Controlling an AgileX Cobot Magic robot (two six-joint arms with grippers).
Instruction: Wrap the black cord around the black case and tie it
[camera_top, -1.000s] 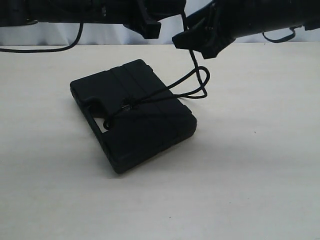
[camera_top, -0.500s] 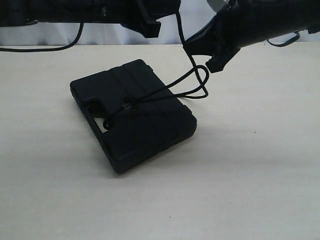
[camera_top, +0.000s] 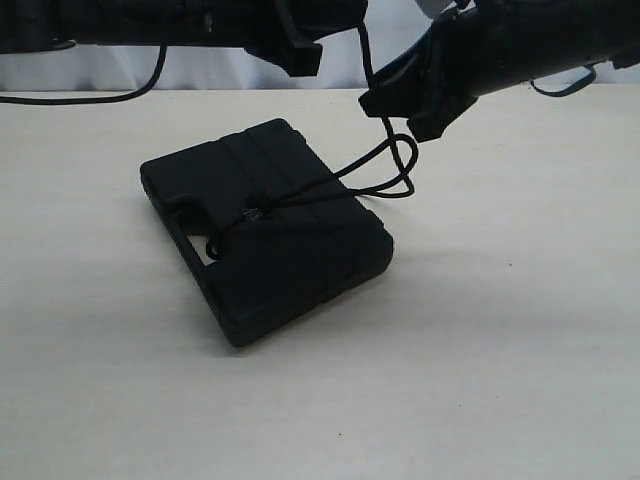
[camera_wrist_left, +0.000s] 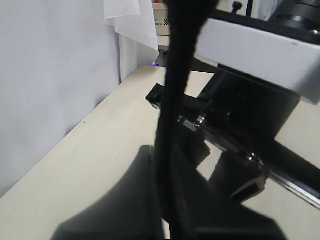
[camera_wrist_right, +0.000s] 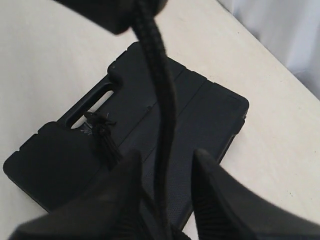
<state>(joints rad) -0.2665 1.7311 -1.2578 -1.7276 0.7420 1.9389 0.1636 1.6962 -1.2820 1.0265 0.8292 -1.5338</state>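
The black case (camera_top: 270, 250) lay flat on the table (camera_top: 500, 360), w/ the black cord (camera_wrist_right: 167, 120) crossing its ribbed lid, a frayed knot (camera_top: 254, 213) beside the slot handle; the cord then looped off the edge toward 2 o'clock and rose. The left gripper (camera_top: 300, 55), at 12 o'clock above the case, was clamped on the cord's upper end; the right gripper (camera_wrist_right: 166, 160), at approx. 1 o'clock, had its fingers parted, straddling the cord w/o pinching it.
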